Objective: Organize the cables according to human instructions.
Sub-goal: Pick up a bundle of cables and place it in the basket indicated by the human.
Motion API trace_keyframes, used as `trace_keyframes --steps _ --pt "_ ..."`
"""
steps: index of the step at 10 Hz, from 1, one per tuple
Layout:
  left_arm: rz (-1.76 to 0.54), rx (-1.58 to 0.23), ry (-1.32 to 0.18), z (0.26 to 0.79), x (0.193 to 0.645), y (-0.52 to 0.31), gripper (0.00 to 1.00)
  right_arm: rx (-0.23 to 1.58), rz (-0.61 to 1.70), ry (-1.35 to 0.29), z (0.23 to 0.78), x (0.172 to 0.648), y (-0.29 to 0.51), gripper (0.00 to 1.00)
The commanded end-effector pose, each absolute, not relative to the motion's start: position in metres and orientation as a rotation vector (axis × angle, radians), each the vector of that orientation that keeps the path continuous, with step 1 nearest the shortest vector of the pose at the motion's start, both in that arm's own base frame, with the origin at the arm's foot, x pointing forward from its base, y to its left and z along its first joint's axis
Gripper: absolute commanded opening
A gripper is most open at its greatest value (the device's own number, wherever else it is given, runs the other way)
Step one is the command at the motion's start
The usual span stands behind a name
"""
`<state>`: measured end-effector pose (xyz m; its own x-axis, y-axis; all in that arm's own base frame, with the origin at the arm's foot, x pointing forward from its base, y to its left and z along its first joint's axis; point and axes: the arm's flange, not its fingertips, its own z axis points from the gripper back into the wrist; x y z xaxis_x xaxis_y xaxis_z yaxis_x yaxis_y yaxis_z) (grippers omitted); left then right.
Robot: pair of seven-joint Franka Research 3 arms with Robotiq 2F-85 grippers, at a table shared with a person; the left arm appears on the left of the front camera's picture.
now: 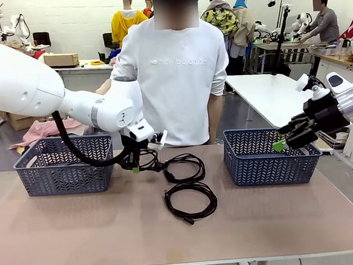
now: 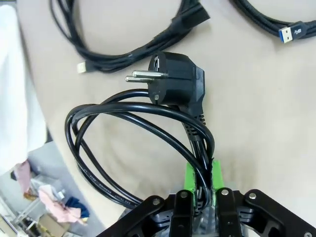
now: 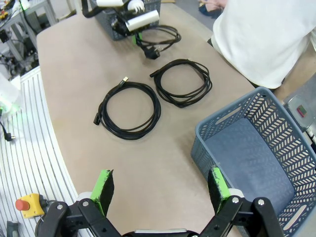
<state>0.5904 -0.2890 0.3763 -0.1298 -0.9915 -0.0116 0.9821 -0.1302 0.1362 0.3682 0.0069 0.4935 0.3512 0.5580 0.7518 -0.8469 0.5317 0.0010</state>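
Observation:
My left gripper [image 1: 135, 164] reaches to the table's far middle and is shut on a cable. In the left wrist view its green pads [image 2: 190, 174] pinch several strands of this black cord [image 2: 98, 118], whose two-pin plug [image 2: 173, 81] hangs just ahead above the tabletop. A second coiled cable [image 1: 188, 167] lies to the right of it, and a third coil [image 1: 190, 201] sits nearer to me. The right wrist view shows the same cables: the near one [image 3: 129, 111], the middle one [image 3: 185, 84] and the gripped one [image 3: 158, 42]. My right gripper [image 1: 283, 142] hangs open over the right basket's rim [image 3: 160, 190].
A grey basket [image 1: 64, 167] stands at the far left, and another grey basket [image 1: 269, 159] at the far right, with nothing visible inside it [image 3: 256, 148]. A person in a white sweatshirt [image 1: 178, 72] stands at the far edge. The near half of the table is bare.

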Motion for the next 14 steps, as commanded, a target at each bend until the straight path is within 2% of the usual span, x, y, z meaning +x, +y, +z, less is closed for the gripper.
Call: trace_keyframes --steps 1,7,11,14 --pt "-1.717 0.176 -0.13 0.41 0.589 -0.281 0.0 0.447 0.964 -0.802 0.493 0.371 0.007 1.0" --pt "-1.596 0.236 -0.232 0.498 0.561 -0.226 0.0 0.447 0.964 -0.802 0.493 0.371 0.007 1.0" --pt "-1.415 0.23 -0.252 0.5 0.539 -0.144 0.0 0.447 0.964 -0.802 0.493 0.371 0.007 1.0" --pt "-1.353 0.25 -0.271 0.484 0.55 -0.103 0.0 0.447 0.964 -0.802 0.493 0.371 0.007 1.0"
